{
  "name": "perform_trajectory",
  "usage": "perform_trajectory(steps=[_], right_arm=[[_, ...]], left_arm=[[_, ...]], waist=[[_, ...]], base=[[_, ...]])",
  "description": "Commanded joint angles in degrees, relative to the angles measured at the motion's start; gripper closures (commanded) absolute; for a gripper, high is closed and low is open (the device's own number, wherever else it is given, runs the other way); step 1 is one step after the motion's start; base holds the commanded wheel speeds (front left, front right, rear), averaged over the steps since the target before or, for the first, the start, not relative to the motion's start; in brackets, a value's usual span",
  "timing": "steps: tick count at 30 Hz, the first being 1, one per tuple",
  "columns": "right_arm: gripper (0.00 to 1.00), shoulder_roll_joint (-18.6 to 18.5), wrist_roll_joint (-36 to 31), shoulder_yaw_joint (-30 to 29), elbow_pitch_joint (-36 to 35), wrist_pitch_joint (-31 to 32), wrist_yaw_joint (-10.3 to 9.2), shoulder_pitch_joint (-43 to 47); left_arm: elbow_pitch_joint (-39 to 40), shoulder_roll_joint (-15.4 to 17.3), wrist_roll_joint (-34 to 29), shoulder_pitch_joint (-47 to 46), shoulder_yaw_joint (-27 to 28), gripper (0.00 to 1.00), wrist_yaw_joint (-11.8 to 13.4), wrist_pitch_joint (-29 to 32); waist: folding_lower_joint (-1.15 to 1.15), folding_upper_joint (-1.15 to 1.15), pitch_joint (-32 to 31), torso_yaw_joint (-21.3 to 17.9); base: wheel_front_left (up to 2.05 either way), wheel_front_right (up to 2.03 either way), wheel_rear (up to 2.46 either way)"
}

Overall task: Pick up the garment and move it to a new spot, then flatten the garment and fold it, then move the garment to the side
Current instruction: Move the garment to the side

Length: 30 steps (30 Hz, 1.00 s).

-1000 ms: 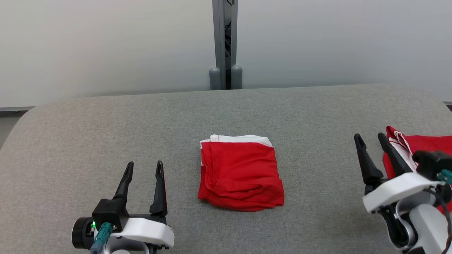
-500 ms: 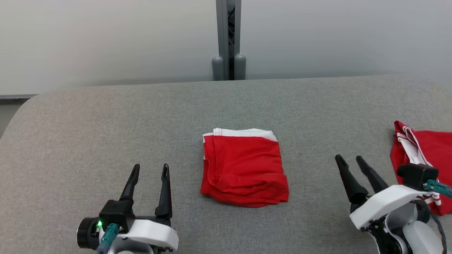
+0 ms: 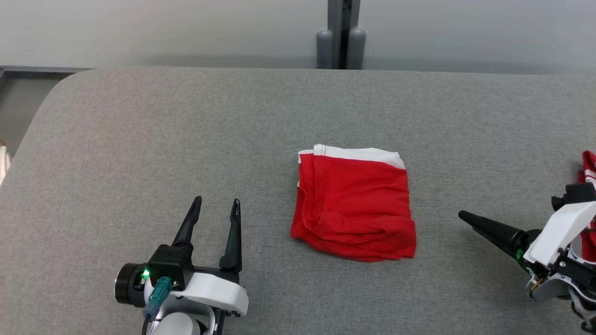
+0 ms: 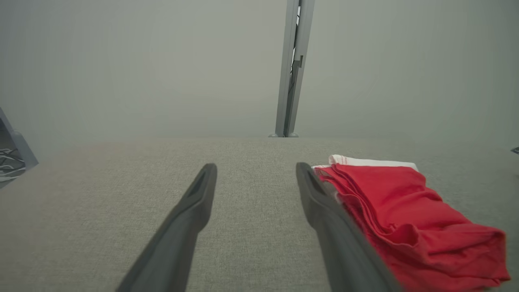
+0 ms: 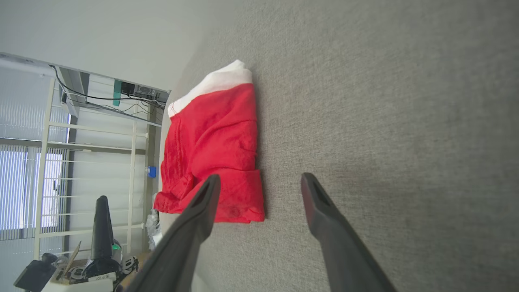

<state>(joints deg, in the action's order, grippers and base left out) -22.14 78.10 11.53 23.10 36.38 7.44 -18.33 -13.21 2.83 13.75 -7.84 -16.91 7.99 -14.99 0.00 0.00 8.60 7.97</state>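
The folded red garment with a white band along its far edge lies flat on the grey table. My left gripper stands open to the garment's left, a short gap away, holding nothing. In the left wrist view the garment lies just right of that open gripper. My right gripper is turned on its side, pointing left at the garment's near right corner from a hand's width away. In the right wrist view it is open and empty, with the garment ahead on the left.
A second red and white garment lies at the table's right edge, partly behind my right wrist. A grey post stands behind the table's far edge. The table's rounded left corner drops off to the floor.
The head camera has shifted, so the whole picture slid right. My right gripper has rolled onto its side, dropped lower and come closer to the garment. The left gripper has come down a little.
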Motion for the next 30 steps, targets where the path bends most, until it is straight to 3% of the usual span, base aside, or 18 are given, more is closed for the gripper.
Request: perform_trajectory(steps=[1, 9, 15, 30], right_arm=[[0.00, -0.73, 1.03, -0.59, 0.90, 1.43, 0.10, -1.54], [0.00, -1.51, 0.98, -0.64, 7.52, 5.29, 0.11, -6.58], [0.00, -0.01, -0.11, 1.43, 10.04, 7.65, 0.06, -8.55], [0.00, 4.58, -1.41, 5.31, 11.23, 11.61, 0.05, -9.14]], left_arm=[[0.02, 0.22, -0.23, -1.40, -0.24, 0.00, 0.09, -0.20], [0.38, 0.20, 0.25, -2.86, -1.60, 0.00, 0.85, -0.20], [0.54, 0.20, 1.06, -3.45, -2.19, 0.00, 1.54, -0.21], [0.23, 0.19, 1.46, -3.56, -2.29, 0.00, 2.10, -0.20]], waist=[[0.00, 0.00, 2.53, 2.65], [0.00, 0.00, 6.27, 7.48], [0.00, 0.00, 7.56, 9.84], [0.00, 0.00, 7.80, 11.04]], base=[[0.00, 0.00, 0.00], [0.00, 0.00, 0.00], [0.00, 0.00, 0.00], [0.00, 0.00, 0.00]])
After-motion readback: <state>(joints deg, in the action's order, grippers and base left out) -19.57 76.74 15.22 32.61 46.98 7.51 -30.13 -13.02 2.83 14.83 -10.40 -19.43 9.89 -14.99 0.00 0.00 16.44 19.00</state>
